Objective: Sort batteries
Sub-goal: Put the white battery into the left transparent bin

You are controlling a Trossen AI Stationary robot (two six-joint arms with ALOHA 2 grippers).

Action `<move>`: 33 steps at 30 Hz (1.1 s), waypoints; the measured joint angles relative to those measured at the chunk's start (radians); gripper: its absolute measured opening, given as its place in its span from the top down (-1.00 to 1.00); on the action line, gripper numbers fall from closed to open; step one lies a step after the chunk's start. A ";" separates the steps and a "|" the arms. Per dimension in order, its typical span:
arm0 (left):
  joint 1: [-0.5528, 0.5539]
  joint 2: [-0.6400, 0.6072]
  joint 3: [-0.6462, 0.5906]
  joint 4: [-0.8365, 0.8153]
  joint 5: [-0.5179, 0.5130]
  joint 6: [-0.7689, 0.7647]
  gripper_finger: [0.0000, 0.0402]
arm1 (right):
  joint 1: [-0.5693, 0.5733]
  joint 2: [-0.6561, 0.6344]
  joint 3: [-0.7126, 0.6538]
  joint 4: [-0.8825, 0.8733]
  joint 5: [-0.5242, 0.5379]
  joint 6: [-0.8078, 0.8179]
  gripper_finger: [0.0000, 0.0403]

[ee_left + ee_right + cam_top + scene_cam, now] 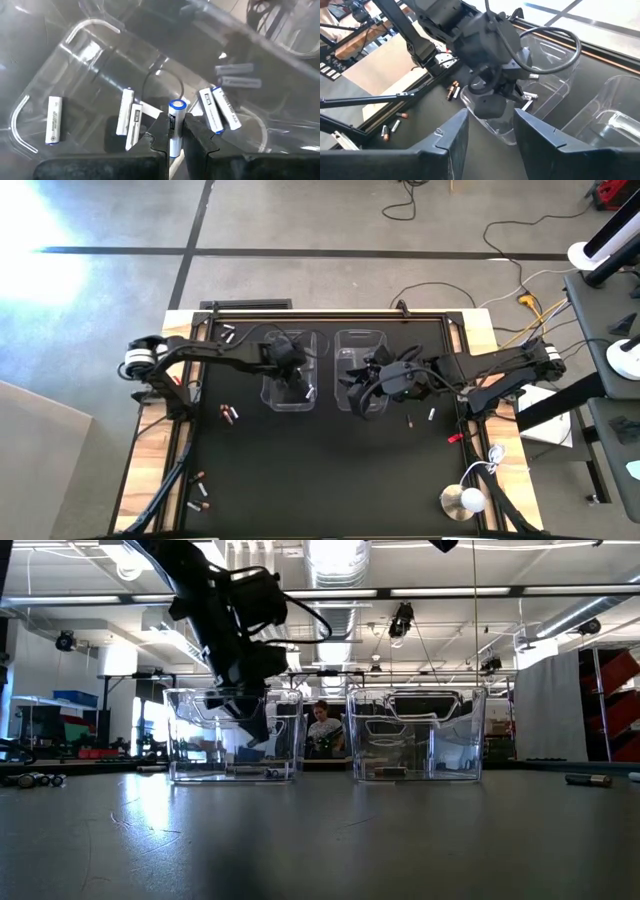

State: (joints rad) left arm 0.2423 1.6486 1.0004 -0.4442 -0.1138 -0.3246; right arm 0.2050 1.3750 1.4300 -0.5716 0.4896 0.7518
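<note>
- The left gripper (172, 142) sits down inside the left bin (290, 395), so clear walls box it in on every side; only straight up is free.
- White batteries (129, 112) lie on the bin floor to both sides of its fingers.
- The right gripper (490, 125) has bare mat below, with the right bin (360, 350) just beyond it.

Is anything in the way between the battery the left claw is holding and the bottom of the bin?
Nothing visible. The left gripper pinches a white battery inside the left bin; other batteries lie on the floor beside it.
</note>
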 joint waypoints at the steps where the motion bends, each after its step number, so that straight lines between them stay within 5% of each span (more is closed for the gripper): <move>1: 0.000 0.007 0.000 0.000 -0.001 -0.002 0.94 | 0.000 0.000 0.000 0.000 0.000 0.000 0.29; 26: 0.011 0.128 0.002 0.023 -0.028 0.240 0.93 | 0.000 0.000 0.001 0.000 0.008 0.050 0.31; 33: 0.010 0.125 0.001 0.027 -0.044 0.253 0.78 | 0.000 0.001 0.001 -0.069 0.010 0.149 0.12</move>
State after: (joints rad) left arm 0.2520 1.7739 1.0013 -0.4170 -0.1577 -0.0711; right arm 0.2049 1.3762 1.4311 -0.6403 0.4996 0.9011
